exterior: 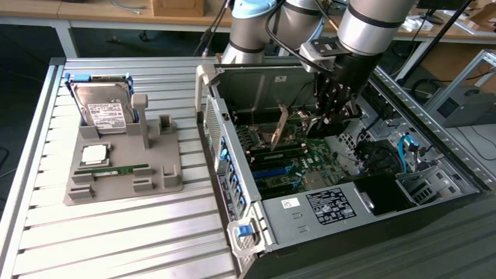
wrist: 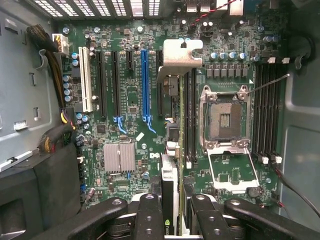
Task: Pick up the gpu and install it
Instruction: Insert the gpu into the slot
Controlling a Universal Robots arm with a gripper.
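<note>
Now holds the gpu (exterior: 280, 124) (wrist: 170, 192) edge-on in the gripper (wrist: 175, 222), fingers (wrist: 150, 215) closed partway and pinching the card's thin body from both sides. Poises it upright inside the open computer case (exterior: 294, 224), just above the motherboard (wrist: 127, 100), likely to bring the connector edge squarely onto a slot. Lines up beside the blue PCIe slot (wrist: 145, 80), among the black slots; cannot tell whether seated yet. Looks like a thin yellow-green board edge with a white-and-black cooler beside it, ending in a silver bracket (wrist: 182, 55) from the wrist, olive-tan on its face from outside. Sits well apart from the hard drive (exterior: 104, 110) in its grey holder (exterior: 116, 183).
</note>
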